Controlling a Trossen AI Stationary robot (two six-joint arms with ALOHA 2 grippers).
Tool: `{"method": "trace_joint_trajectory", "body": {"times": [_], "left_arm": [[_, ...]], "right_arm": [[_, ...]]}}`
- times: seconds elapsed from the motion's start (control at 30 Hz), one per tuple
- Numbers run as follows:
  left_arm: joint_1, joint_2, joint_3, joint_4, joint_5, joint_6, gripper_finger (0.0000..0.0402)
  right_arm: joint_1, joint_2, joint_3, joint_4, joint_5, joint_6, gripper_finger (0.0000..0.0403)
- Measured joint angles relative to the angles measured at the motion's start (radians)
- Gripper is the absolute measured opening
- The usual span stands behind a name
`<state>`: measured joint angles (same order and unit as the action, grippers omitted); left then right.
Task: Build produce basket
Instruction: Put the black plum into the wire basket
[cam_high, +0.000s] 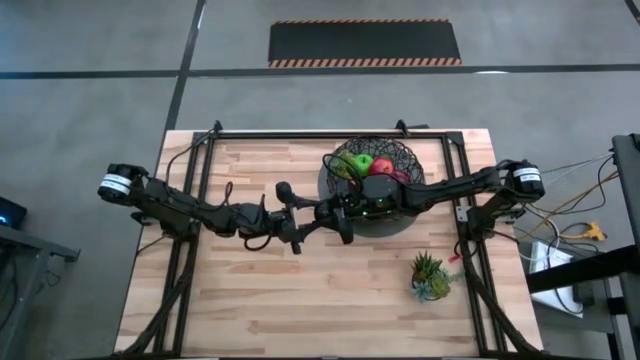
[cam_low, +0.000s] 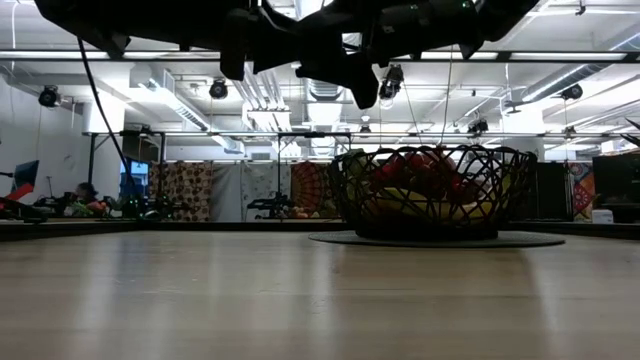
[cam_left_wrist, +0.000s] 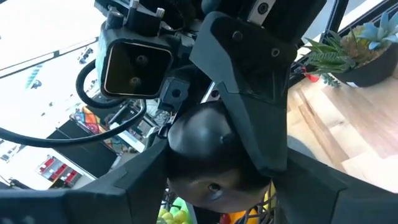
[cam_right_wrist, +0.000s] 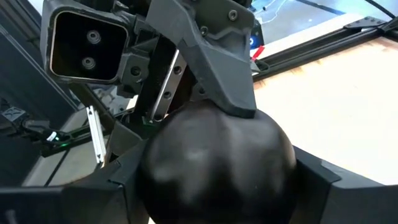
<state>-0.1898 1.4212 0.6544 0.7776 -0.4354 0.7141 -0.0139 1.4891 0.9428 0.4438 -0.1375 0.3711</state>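
One camera looks straight down on the tabletop (cam_high: 300, 290); another sits level with it, both catching the basket (cam_high: 377, 170); wrist cameras face each other close.

Grey concrete floor (cam_high: 90, 110) around the light wooden slat table (cam_high: 250, 300), with a black hazard-striped mat (cam_high: 365, 43) beyond. White ceiling with pipes and strip lights (cam_low: 150, 55); patterned hanging cloths (cam_low: 195, 190) behind.

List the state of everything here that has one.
Basket: upright, holding fruit.
Dark ball: aloft, between both grippers.
Left gripper: shut on the dark ball.
Right gripper: at the dark ball, facing the left gripper.
Potted plant: upright, untouched.
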Motion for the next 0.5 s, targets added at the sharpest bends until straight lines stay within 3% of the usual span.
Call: {"method": "trace_joint_trajectory", "body": {"times": [0.3,0.5], "left_arm": [[-0.002,0.000,0.006,-0.002,-0.066,-0.032,0.0309],[-0.001,0.000,0.002,-0.002,-0.074,-0.031,0.0332]], "right_arm": [[-0.001,0.000,-0.001,-0.001,0.006,-0.017,0.0248],[-0.002,-0.002,-0.001,-0.021,0.006,-0.028,0.0249]]}}
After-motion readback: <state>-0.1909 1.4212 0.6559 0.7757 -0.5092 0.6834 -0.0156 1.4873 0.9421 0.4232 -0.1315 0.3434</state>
